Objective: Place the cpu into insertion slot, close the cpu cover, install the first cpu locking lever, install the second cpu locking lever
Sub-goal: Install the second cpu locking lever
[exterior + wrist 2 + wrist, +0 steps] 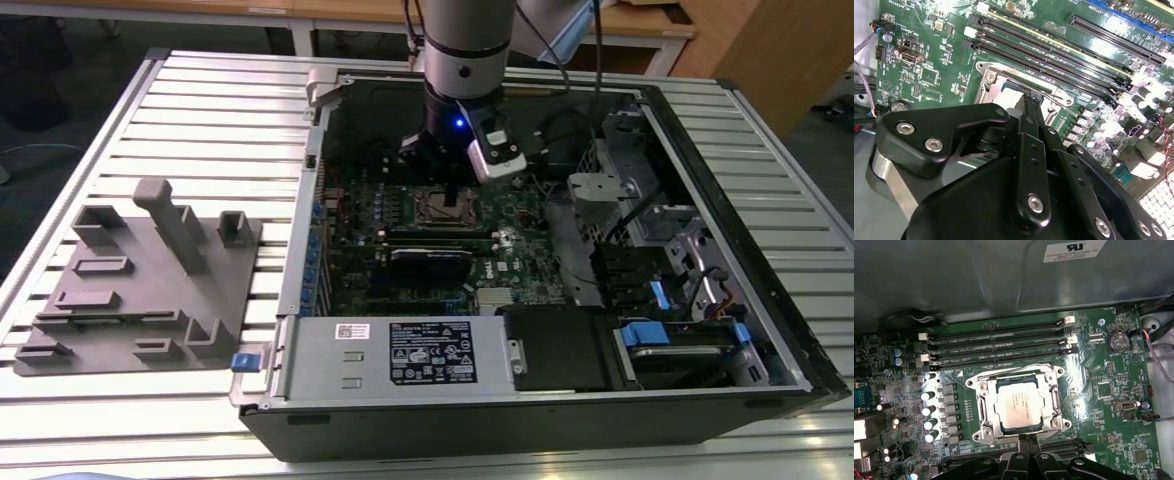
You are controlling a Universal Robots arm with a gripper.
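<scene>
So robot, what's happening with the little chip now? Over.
Tool low at the socket edge, finger state unclear. Cpu seated in the socket, cpu cover down around it. Nothing in the way that I can see.

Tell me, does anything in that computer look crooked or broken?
Nothing stands out. The cpu sits flat and square in its socket, the cover lies level around it, and the gripper hangs at the socket's edge.

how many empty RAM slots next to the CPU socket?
7: 3 along one edge of the cpu cover, next to a fitted RAM stick, and 4 in a row side by side along the opposite edge of the cpu cover, between it and the case wall.
</scene>
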